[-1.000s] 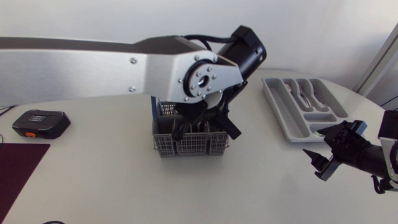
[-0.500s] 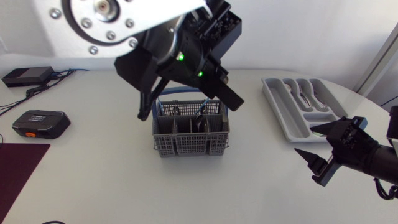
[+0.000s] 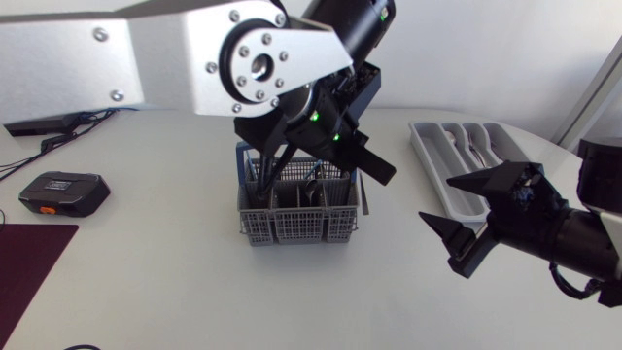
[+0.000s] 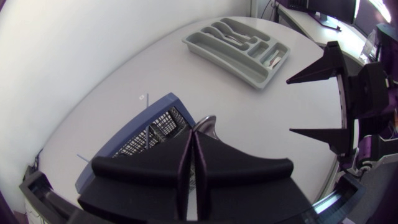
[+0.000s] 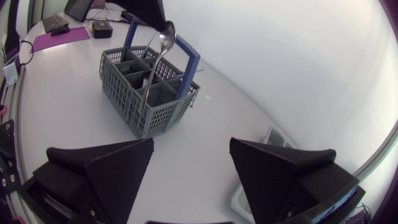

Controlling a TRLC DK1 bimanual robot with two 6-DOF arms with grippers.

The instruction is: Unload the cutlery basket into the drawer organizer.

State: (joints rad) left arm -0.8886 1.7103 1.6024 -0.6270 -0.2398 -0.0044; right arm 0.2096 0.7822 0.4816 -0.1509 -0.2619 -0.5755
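The grey cutlery basket (image 3: 296, 212) with a blue handle stands mid-table and holds several pieces of cutlery. My left gripper (image 3: 321, 163) hangs just over it, shut on a spoon (image 5: 163, 38) by the bowl end. The spoon's handle points down outside the basket, by its right side. In the left wrist view the spoon's bowl (image 4: 204, 124) pokes out past the closed fingertips, above the basket (image 4: 149, 132). The grey drawer organizer (image 3: 465, 180) lies at the right and holds some cutlery. My right gripper (image 3: 465, 216) is open and empty, between basket and organizer, facing the basket (image 5: 144, 87).
A black device with an orange tab (image 3: 63, 192) lies at the left, with a dark red mat (image 3: 29, 262) nearer the front corner. Cables (image 3: 44, 136) run along the back left. Bare tabletop (image 3: 194, 292) stretches in front of the basket.
My left arm has swung about above the basket, its gripper staying shut. My right gripper has moved left, closer to the basket, still open.
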